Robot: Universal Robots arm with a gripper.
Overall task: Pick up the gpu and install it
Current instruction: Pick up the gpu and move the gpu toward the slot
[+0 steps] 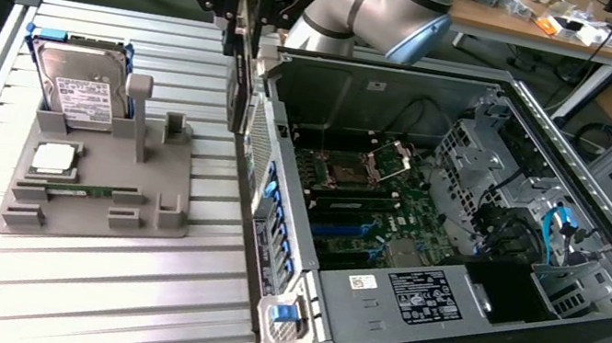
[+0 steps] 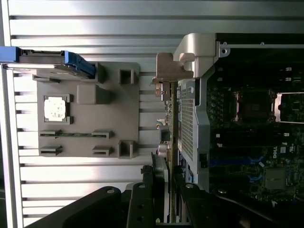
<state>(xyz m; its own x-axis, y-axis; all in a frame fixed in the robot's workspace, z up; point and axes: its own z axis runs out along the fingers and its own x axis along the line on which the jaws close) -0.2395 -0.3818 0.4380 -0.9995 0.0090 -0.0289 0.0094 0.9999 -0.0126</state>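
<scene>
Both jaws of my claw are clamping the gpu upright beside the computer case; I am judging a firm vertical hold matters here.

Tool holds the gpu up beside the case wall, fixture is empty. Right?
No. The exterior view shows the fixture holding the drive, cpu and memory stick. The rest stands: the tool holds the gpu up beside the case wall.
</scene>
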